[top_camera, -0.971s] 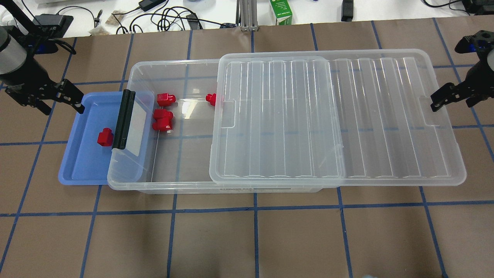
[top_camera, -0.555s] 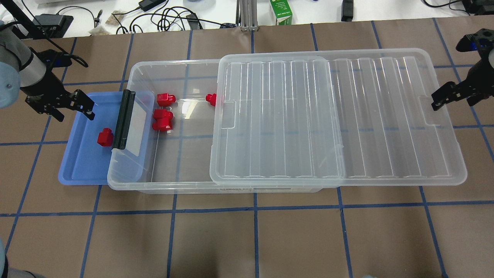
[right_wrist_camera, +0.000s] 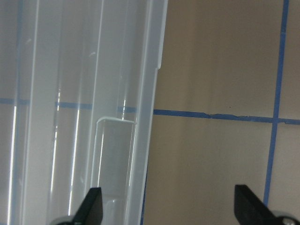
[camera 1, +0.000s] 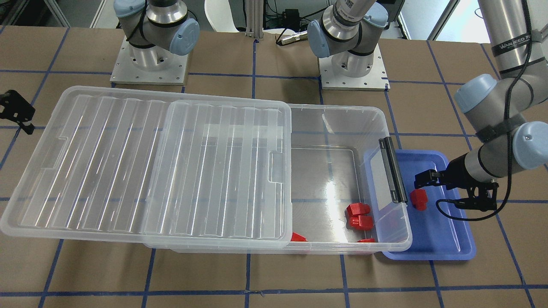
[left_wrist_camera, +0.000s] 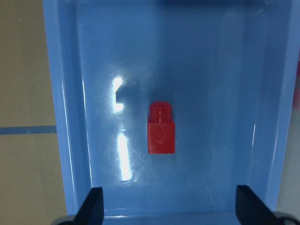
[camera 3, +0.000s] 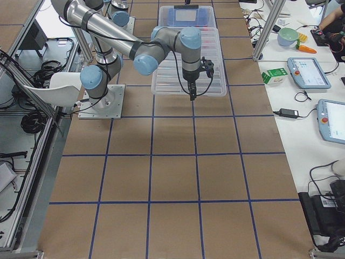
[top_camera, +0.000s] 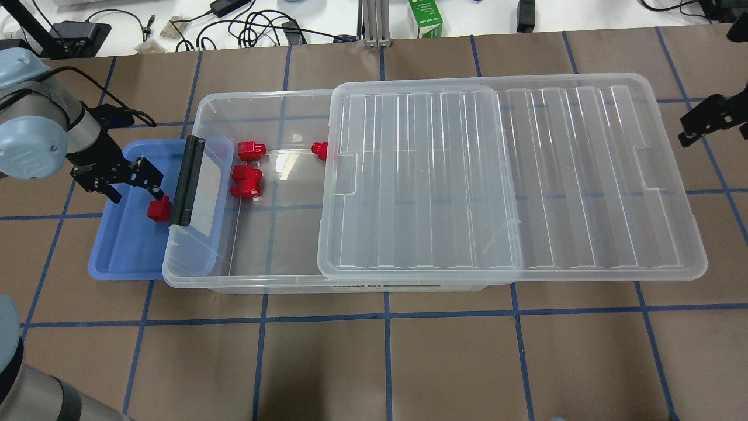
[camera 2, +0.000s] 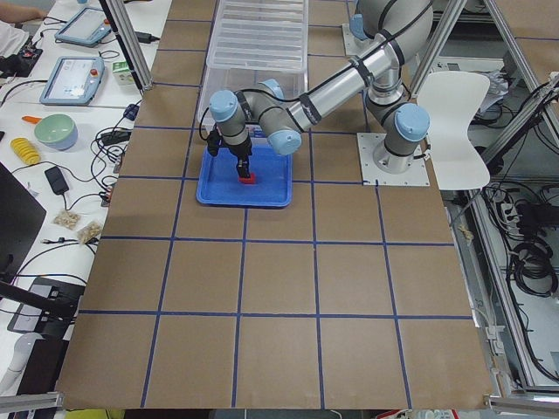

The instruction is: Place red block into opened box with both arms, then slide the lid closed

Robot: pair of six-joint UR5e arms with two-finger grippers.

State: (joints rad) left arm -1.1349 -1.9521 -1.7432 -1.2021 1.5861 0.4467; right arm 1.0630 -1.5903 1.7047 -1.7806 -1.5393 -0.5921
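Observation:
A red block [top_camera: 158,209] [left_wrist_camera: 161,129] [camera 1: 418,199] lies alone in the blue tray [top_camera: 117,257]. My left gripper [top_camera: 133,188] [left_wrist_camera: 171,208] [camera 1: 436,192] hovers open just above it, fingers spread wide and holding nothing. The clear box [top_camera: 263,282] has its left part uncovered, with three red blocks [top_camera: 251,151] inside near the black clip [top_camera: 187,181]. The ribbed lid [top_camera: 526,175] rests on the box and overhangs far to the right. My right gripper [top_camera: 698,126] [right_wrist_camera: 169,206] stands open beside the lid's right end, apart from it.
The blue tray [camera 1: 449,252] sits partly under the box's clip end. A green carton [top_camera: 425,17], cables and adapters lie along the far table edge. Brown table surface with blue tape lines [top_camera: 385,316] spreads in front of the box.
My left gripper has moved down over the red block. My right gripper has drawn back from the lid's right end.

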